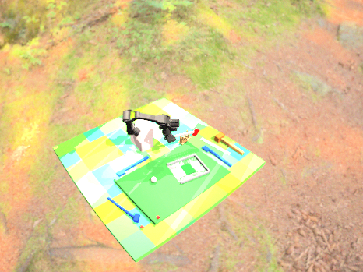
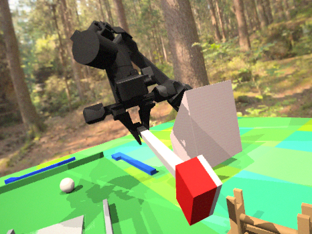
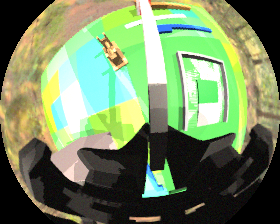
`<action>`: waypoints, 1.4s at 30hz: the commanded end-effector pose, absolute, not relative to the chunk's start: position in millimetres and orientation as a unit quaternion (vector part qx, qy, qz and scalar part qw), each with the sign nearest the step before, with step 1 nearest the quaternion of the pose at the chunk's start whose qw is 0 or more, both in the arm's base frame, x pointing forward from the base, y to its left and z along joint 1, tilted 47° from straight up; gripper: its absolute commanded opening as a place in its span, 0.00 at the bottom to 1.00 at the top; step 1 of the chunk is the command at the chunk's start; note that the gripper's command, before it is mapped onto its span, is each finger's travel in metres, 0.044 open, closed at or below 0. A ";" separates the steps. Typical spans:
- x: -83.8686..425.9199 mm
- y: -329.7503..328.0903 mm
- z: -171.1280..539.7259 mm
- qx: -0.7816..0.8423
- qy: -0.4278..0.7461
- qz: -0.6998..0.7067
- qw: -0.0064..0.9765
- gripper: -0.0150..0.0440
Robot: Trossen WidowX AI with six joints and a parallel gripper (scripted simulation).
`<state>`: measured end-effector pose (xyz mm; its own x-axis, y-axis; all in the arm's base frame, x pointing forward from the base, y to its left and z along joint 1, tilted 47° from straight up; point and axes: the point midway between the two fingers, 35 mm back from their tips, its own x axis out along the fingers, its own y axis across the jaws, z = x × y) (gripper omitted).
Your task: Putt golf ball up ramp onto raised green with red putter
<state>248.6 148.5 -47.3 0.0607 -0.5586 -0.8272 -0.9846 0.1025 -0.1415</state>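
Putter (image 2: 174, 164) hangs centre-frame in my exterior view, claw (image 2: 142, 129) pinching the far tip of its white shaft, red head (image 2: 197, 194) low right. Held so far out, I expect it could twist in the grip or clip the wooden fence (image 2: 268, 218) before reaching the golf ball (image 2: 67, 184) at lower left.

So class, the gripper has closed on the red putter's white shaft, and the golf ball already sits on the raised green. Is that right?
Quite right. The gripper does clamp the red putter by its white shaft, and the top view shows the golf ball on the raised green.
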 end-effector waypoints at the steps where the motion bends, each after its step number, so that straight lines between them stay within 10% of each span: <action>1: 253.4 136.6 -26.6 -0.594 0.640 0.229 0.430 0.25; 42: 212.7 -27.3 137.6 -0.280 0.614 -0.271 0.686 0.25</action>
